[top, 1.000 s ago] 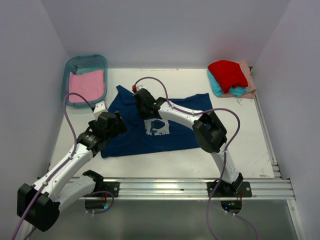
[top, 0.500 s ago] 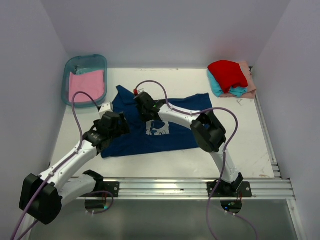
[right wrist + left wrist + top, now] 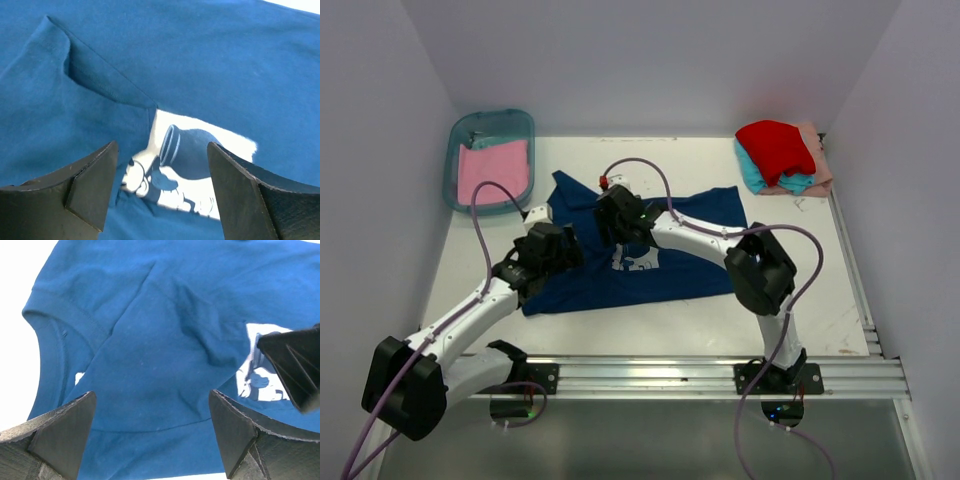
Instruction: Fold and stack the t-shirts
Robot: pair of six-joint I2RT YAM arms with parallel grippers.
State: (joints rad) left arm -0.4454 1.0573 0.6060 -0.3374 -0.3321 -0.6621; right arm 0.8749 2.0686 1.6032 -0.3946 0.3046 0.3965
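both my claws are open, gripping nothing. my left claw (image 3: 152, 407) hangs over a ribbed edge of the navy shirt (image 3: 665, 285), my right claw (image 3: 161, 167) over its pale print (image 3: 190, 150). the shirt lies spread and creased mid-counter (image 3: 800, 290), with my right arm across it. far left, a pink shirt (image 3: 495, 170) lies in the bin (image 3: 455, 150). far right, red (image 3: 775, 145), teal (image 3: 755, 175) and peach (image 3: 817, 160) shirts are stacked.

Navy t-shirt (image 3: 670, 278) bears a pale cartoon print (image 3: 638, 260).
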